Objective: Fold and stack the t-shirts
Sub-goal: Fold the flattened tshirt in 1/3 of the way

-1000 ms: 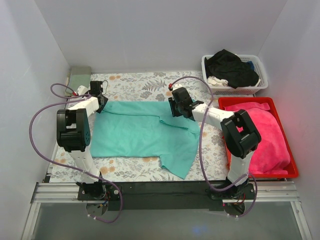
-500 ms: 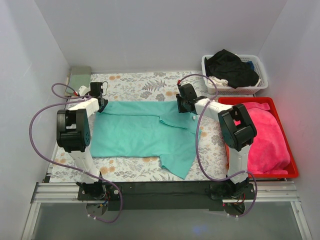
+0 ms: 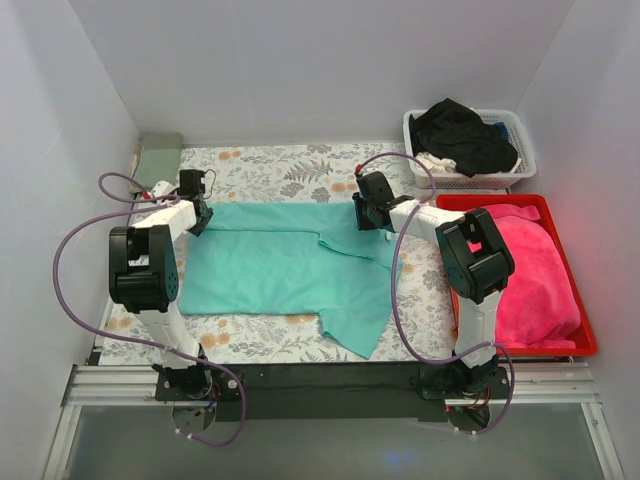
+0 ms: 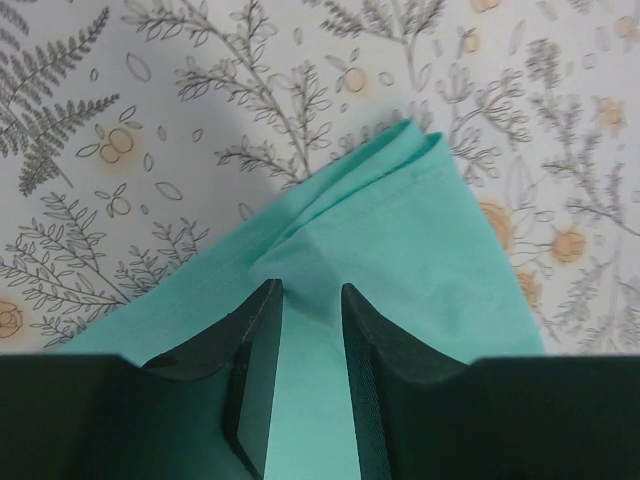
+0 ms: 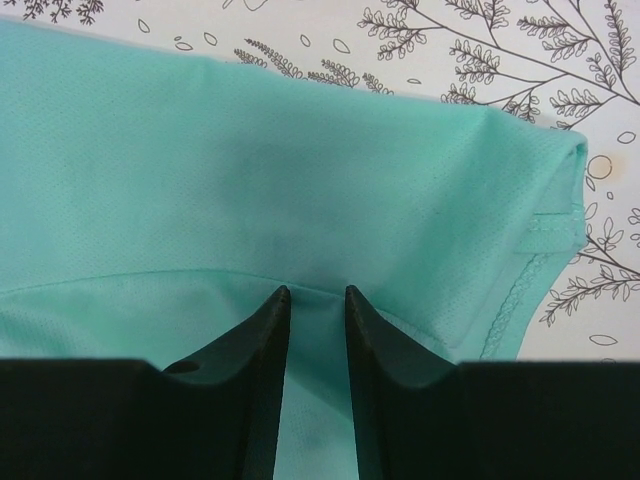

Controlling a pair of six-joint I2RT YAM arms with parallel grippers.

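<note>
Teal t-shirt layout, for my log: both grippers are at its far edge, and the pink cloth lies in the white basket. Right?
No: the top external view shows the pink cloth in the red tray, not the white basket. The rest holds.

Open cover (image 3: 290,165) lies beyond the teal shirt (image 3: 270,262); white basket (image 3: 470,181) and red bin (image 3: 530,350) crowd the right.

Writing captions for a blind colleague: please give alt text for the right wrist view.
The right gripper is closing on the teal t-shirt, its dark fingers nearly together at bottom centre. The shirt fills most of the frame; the fern-patterned table cover shows along the top and right.
</note>
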